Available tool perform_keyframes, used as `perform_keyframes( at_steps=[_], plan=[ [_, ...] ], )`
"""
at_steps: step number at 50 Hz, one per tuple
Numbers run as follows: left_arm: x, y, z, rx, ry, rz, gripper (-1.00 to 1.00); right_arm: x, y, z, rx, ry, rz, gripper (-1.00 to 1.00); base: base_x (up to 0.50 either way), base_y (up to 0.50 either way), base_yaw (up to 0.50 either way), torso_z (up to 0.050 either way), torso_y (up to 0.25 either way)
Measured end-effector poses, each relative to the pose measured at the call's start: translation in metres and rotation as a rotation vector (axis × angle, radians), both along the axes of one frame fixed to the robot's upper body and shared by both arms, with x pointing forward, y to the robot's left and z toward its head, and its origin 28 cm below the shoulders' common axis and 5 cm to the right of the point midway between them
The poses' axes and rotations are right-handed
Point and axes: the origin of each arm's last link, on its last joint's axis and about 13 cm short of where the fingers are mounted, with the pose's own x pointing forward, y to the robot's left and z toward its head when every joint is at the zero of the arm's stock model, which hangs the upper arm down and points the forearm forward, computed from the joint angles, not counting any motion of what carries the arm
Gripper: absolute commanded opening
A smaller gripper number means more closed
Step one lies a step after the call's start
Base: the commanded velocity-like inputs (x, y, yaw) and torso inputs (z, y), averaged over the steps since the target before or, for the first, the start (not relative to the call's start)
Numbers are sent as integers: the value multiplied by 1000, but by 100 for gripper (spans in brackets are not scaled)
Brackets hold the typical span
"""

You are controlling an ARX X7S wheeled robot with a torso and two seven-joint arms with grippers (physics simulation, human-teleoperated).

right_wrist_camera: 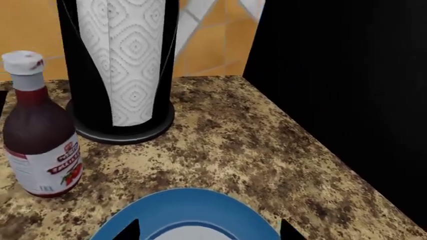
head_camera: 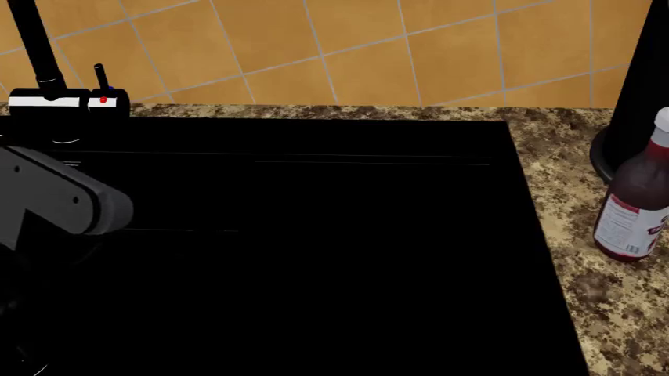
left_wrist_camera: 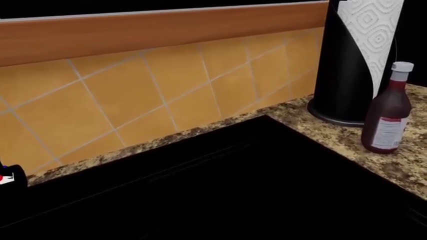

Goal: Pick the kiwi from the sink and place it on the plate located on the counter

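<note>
I cannot find the kiwi anywhere in the black sink (head_camera: 313, 235). My left arm (head_camera: 63, 200) hangs over the basin, nearer; its jaws' state I cannot tell. My right jaws (right_wrist_camera: 208, 231) stand spread above the plate (right_wrist_camera: 190, 210).

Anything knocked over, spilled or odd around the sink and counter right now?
Nothing stands out. The sauce bottle and paper towel holder stand upright on the counter, no spills show, and the plate lies flat. The sink renders too dark to show the kiwi.
</note>
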Motion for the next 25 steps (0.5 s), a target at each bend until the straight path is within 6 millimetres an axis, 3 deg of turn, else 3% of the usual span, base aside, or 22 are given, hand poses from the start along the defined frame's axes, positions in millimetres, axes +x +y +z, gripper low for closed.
perform_keyframes(
  at_steps=[25],
  plan=[
    [-1,3,0,-8,-6,3,100,-34,28,46,-84,-163,110,100,0,0,0,0,0]
  ],
)
